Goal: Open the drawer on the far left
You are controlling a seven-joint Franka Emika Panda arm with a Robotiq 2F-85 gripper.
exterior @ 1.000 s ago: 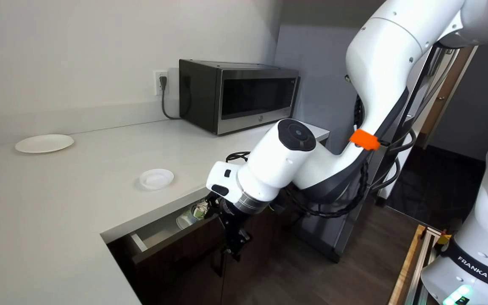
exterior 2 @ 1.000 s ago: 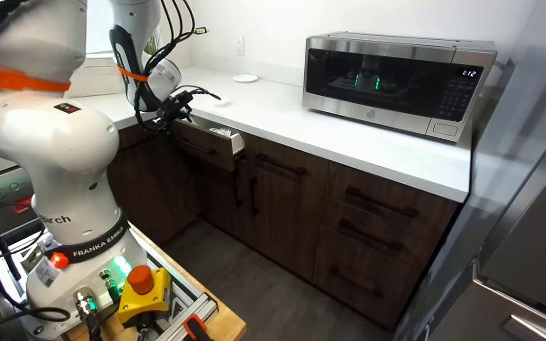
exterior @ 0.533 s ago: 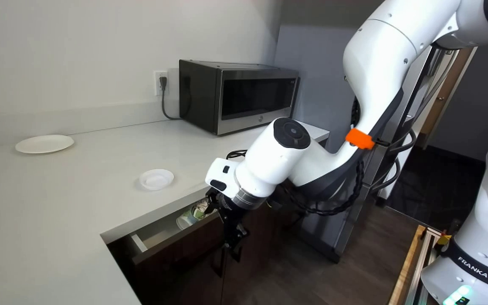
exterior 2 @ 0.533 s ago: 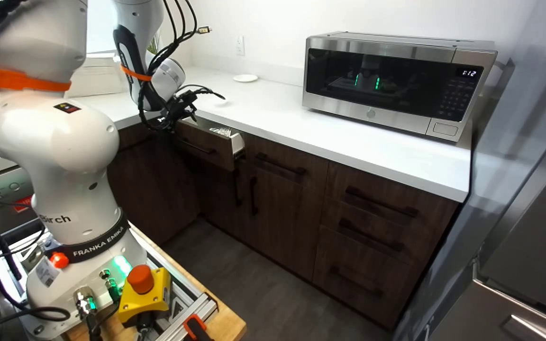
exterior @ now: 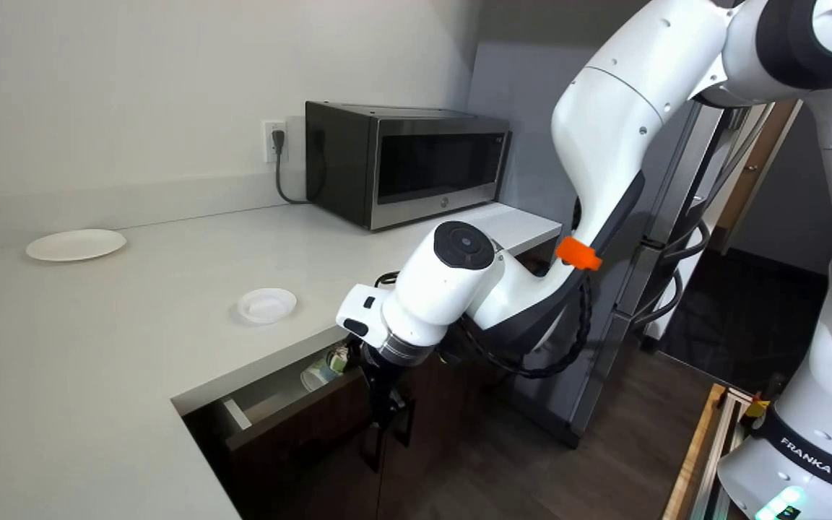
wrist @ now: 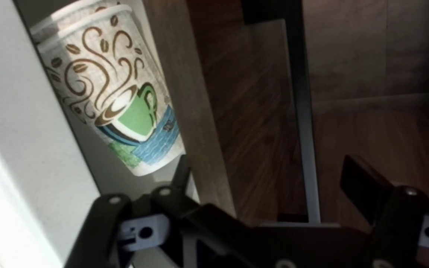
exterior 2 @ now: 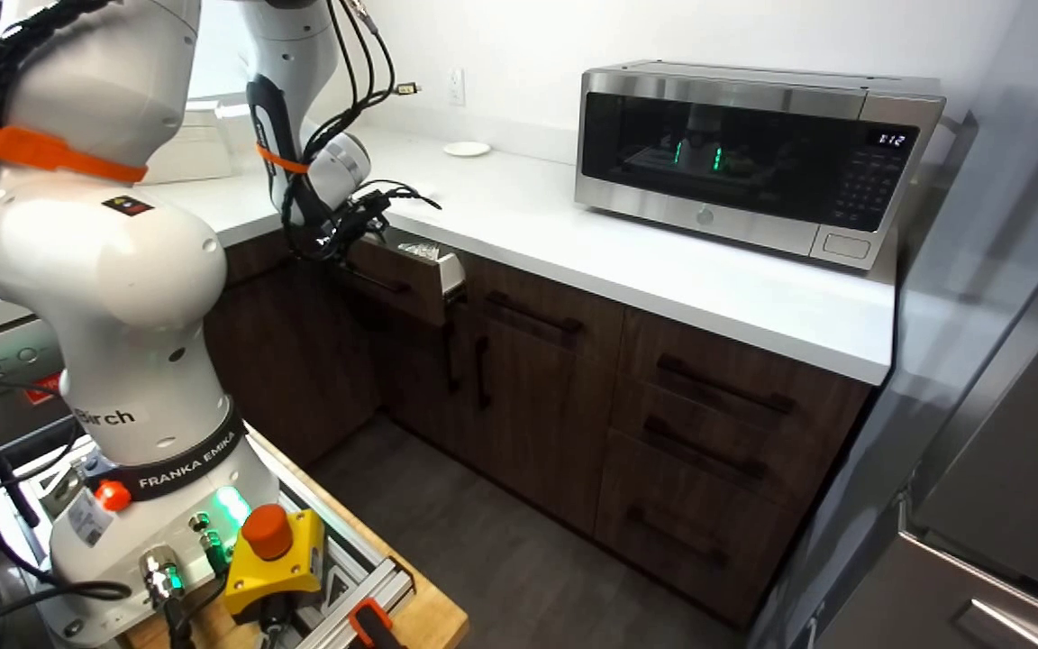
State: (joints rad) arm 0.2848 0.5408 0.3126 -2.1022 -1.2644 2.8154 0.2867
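Note:
The drawer with a dark brown front is partly open in both exterior views [exterior: 300, 419] [exterior 2: 393, 279]; its pale interior shows below the counter. In the wrist view its front [wrist: 255, 130] runs down the middle, with a dark bar handle [wrist: 304, 160] on it. My gripper [wrist: 270, 178] is open and empty. In the wrist view one finger lies over the drawer's top edge on the inner side and the other is beyond the handle. Whether either touches is not clear. The gripper shows dark at the drawer front in both exterior views [exterior: 383, 404] [exterior 2: 355, 230].
Printed paper cups [wrist: 110, 89] lie inside the drawer. The white countertop [exterior: 156, 310] overhangs it and carries a saucer [exterior: 266, 305], a plate [exterior: 75, 245] and a microwave [exterior: 438, 162]. Cabinet doors with bar handles and other drawers [exterior 2: 717, 397] are alongside.
My arm and gripper have shifted along the drawer front, leftward in an exterior view that shows the cups and rightward where the microwave faces the camera. The drawer has not visibly moved.

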